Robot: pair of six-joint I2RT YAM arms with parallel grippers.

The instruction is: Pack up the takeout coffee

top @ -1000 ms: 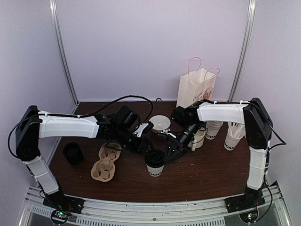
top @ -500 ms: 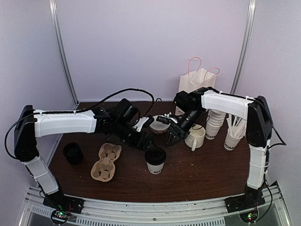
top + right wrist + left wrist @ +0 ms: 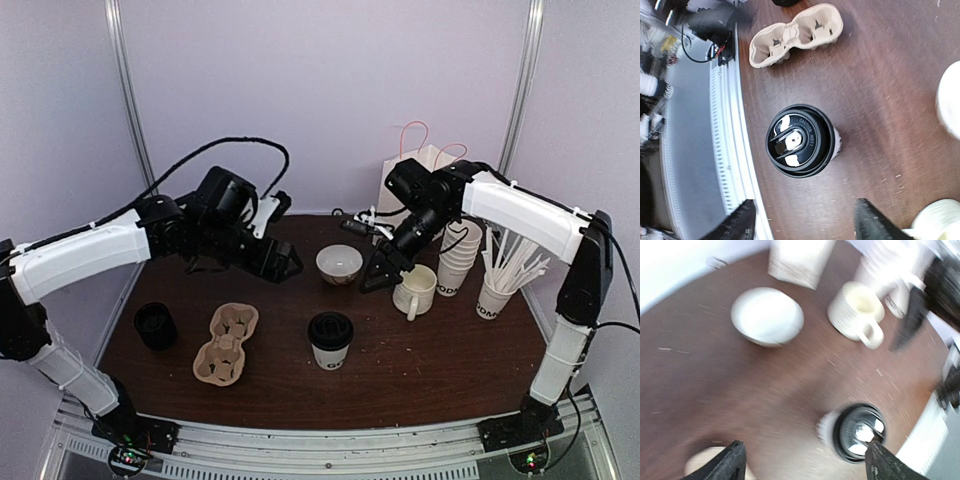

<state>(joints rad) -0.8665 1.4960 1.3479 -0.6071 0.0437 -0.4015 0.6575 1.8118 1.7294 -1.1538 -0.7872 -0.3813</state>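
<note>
One takeout coffee cup [image 3: 330, 341], white with a black lid, stands alone at the front middle of the table. It also shows in the left wrist view [image 3: 858, 432] and the right wrist view [image 3: 799, 140]. My left gripper [image 3: 288, 265] hangs in the air left of the white bowl, behind and left of the cup. It is open [image 3: 805, 466] and empty. My right gripper [image 3: 373, 279] hovers between bowl and mug, also open [image 3: 805, 227] with nothing in it. Both grippers are well clear of the cup.
A cardboard cup carrier [image 3: 226, 345] lies at the front left, with a short black cylinder [image 3: 155, 325] beside it. A white bowl [image 3: 339, 264], a ceramic mug [image 3: 415, 291], stacked paper cups [image 3: 455, 262], a cup of stirrers [image 3: 495, 296] and a paper bag [image 3: 420, 180] fill the back right.
Both grippers have let go of the lidded cup, opened wider, and risen back and away from it. The cup stays standing where it was.
</note>
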